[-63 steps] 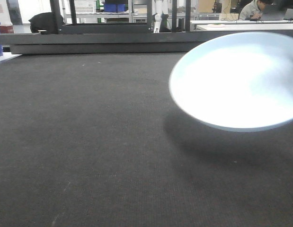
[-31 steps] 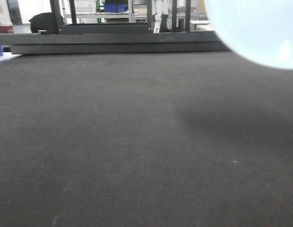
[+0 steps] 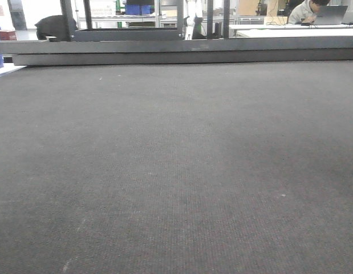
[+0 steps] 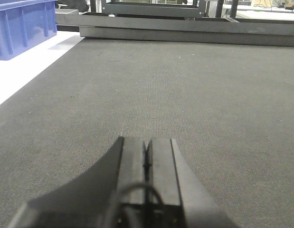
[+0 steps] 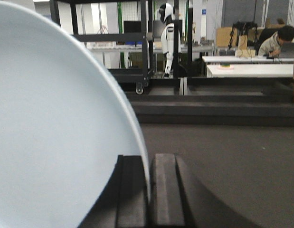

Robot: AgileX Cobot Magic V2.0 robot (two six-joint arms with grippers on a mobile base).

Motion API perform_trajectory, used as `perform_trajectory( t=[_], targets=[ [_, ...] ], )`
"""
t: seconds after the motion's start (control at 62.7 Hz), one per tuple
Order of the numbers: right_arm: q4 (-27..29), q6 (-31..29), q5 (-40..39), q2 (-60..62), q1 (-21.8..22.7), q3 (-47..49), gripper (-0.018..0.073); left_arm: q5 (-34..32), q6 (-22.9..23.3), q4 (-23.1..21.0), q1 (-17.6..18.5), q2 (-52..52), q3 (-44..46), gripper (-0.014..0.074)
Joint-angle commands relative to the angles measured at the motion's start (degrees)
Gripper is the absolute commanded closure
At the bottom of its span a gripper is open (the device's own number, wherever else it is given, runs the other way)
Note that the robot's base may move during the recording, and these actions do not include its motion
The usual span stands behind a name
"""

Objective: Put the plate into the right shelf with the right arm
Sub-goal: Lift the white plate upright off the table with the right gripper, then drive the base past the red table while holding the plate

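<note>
While the dark grey worktop (image 3: pixel 176 171) spreads across my front view, the white plate (image 5: pixel 56 133) fills the left half of my right wrist view, standing up on edge. Its rim curves down to the bottom centre, where the right gripper (image 5: pixel 149 166) has its black fingers (image 5: pixel 132 190) pinching it. A blue bin (image 4: pixel 23 28) sits at the upper left of my left wrist view. At bottom centre there, the left gripper (image 4: pixel 147 147) hovers over the worktop, fingers pressed together.
</note>
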State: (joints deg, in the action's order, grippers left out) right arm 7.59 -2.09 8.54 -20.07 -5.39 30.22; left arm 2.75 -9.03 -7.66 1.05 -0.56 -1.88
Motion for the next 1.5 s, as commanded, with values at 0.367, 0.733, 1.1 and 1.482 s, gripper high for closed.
perform_trajectory(
  t=[0.367, 0.733, 1.1, 1.482],
  targets=[
    [-0.42, -0.42, -5.02, 0.26, 0.43, 1.64, 0.0505, -5.16, 0.40, -0.47, 0.11, -0.59, -0.59, 0.0724],
    [-0.42, -0.42, -5.02, 0.26, 0.43, 1.64, 0.0505, -5.16, 0.40, -0.47, 0.11, -0.59, -0.59, 0.0724],
    [-0.42, -0.42, -5.02, 0.26, 0.43, 1.64, 0.0505, -5.16, 0.40, -0.47, 0.11, -0.59, -0.59, 0.0724],
    [-0.42, -0.42, -5.02, 0.26, 0.43, 1.64, 0.0505, -5.16, 0.40, -0.47, 0.11, -0.59, -0.59, 0.0724]
  ],
)
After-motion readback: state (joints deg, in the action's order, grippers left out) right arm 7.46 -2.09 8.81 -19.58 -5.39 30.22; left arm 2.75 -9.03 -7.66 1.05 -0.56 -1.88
